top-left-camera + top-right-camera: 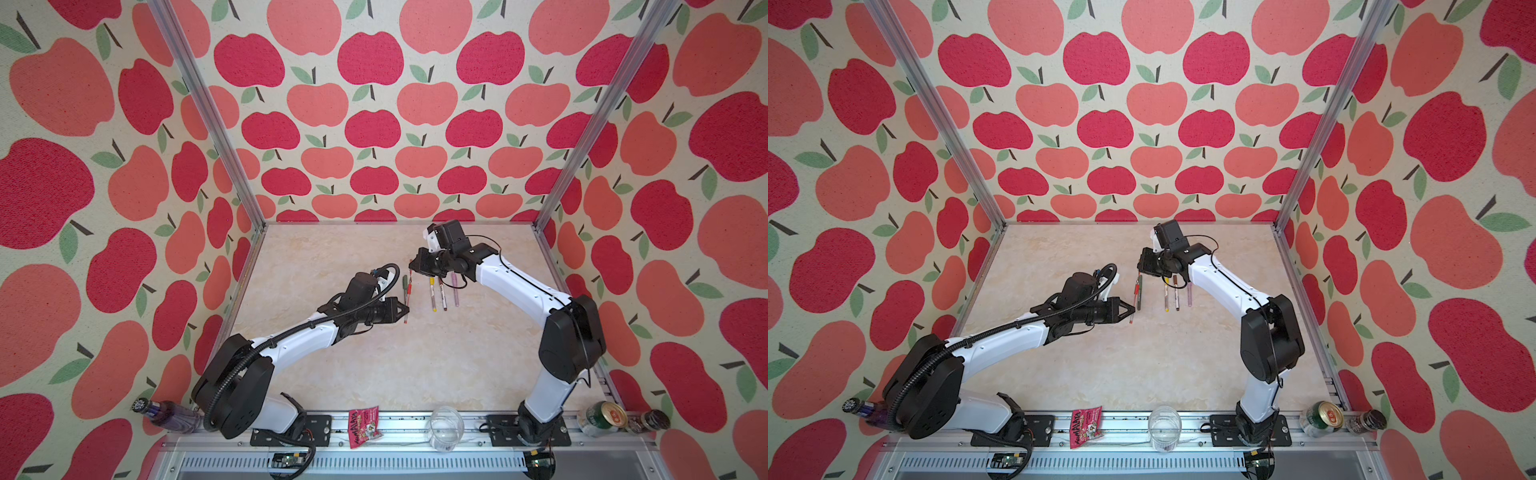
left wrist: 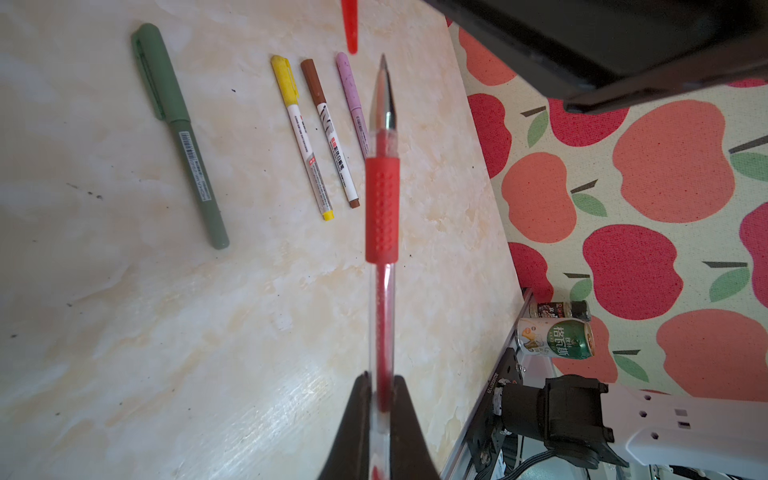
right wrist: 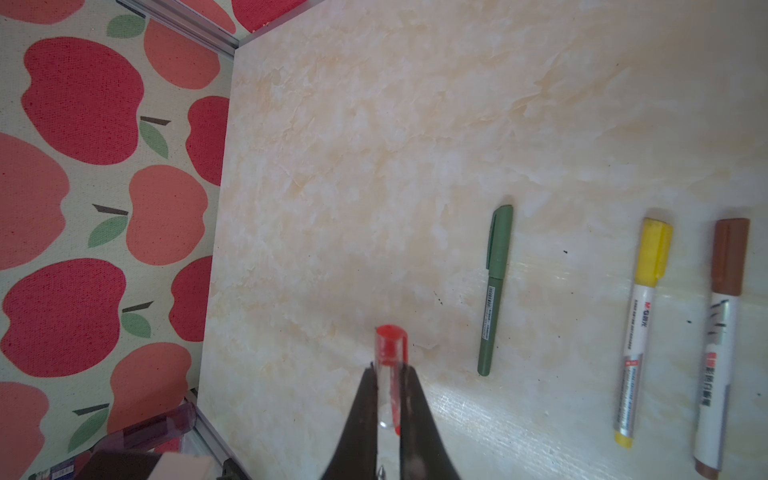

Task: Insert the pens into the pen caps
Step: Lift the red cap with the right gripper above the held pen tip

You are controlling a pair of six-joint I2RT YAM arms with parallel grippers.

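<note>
Apple-print walls (image 1: 374, 124) enclosed a marble-patterned bench (image 1: 374, 361), smooth and glossy, with a few dark specks. Around mid-bench, somewhat toward the far edge, four pens lay capped and roughly parallel: green pen (image 2: 183, 137), yellow pen (image 2: 301, 137), brown pen (image 2: 332, 133) and lilac pen (image 2: 353, 99). Above the bench, the left gripper (image 2: 381, 378) was clamped on the clear rear barrel of the red pen (image 2: 381, 208). The pen's bare tip pointed toward the red cap (image 3: 390, 345), which the right gripper (image 3: 390, 370) pinched across its clear body. The tip stood just short of the cap, not yet inside. Both parts appeared light and stiff. The smooth barrel would likely slip or pivot under an axial push, so the ribbed rubber sleeve offered the surer hold. The thin cap called for only a moderate squeeze.
</note>
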